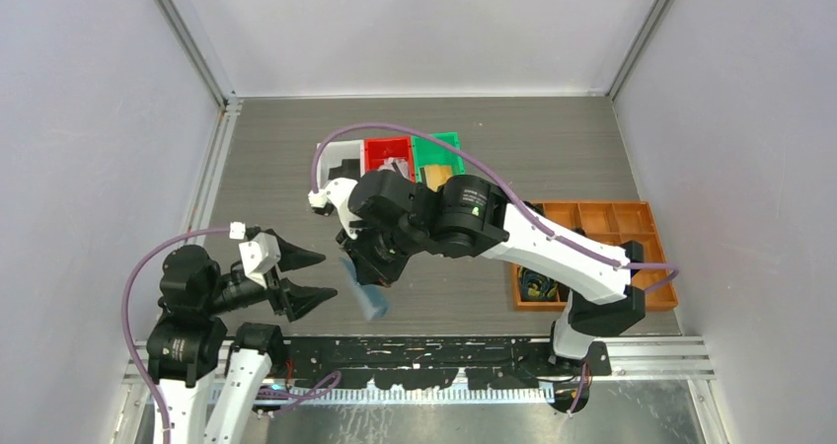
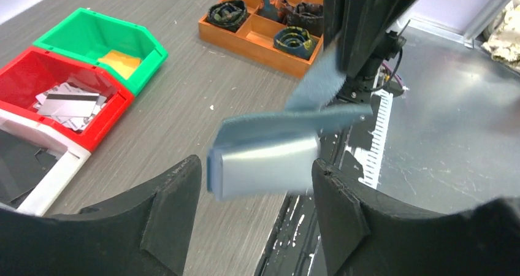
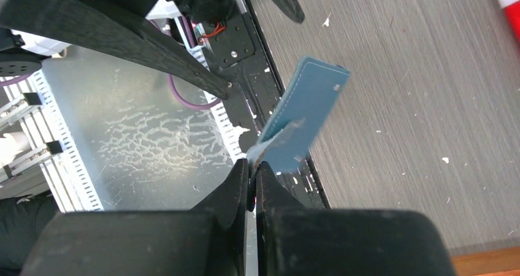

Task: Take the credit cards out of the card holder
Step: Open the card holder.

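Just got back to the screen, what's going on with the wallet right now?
The right gripper is shut on the blue card holder and holds it in the air near the front edge of the table. The holder's silver-grey plastic sleeves are showing. The left gripper is open and lined up on those sleeves, but not closed on them. A few cards lie in the red bin.

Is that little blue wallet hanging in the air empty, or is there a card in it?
Can't tell for sure: the silver-grey part is the plastic sleeves of the soft blue folding wallet, as the left wrist view shows.
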Robot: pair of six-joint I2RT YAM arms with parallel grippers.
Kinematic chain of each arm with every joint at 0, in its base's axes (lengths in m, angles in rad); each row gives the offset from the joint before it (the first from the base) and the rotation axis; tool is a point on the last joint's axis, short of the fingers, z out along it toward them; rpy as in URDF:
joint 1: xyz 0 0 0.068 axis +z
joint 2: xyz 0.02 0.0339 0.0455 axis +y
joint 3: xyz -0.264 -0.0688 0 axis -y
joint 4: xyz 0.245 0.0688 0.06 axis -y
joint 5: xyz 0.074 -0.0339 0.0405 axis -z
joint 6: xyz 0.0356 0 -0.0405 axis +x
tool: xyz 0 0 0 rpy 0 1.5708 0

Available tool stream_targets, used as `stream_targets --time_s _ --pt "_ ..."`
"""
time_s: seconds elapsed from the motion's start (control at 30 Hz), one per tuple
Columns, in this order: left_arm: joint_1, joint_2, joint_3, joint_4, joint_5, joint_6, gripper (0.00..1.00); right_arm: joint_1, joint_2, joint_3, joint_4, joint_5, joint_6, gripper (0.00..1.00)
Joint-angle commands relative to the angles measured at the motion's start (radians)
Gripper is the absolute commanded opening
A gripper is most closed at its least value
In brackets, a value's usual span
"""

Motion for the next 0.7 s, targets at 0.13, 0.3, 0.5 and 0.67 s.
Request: stream_targets --time_s 0.13,0.3,0.5,0.67 --pt "0.001 -0.004 -0.02 0.109 0.04 0.014 0.68 -0.003 0.006 0.148 0.039 -0.106 -0.066 0.01" --pt "0.001 0.02 -0.069 0.269 0.078 -0.135 0.84 -0.002 0.109 0.316 0.032 -0.193 -0.087 0.01" --pt "0.001 0.047 0.014 0.203 0.134 -0.09 0.99 -0.002 0.13 0.365 0.06 -0.245 -0.115 0.01" --pt "0.001 0.065 0.061 0.203 0.188 -0.192 1.0 -0.002 0.134 0.356 0.1 -0.279 -0.118 0.01"
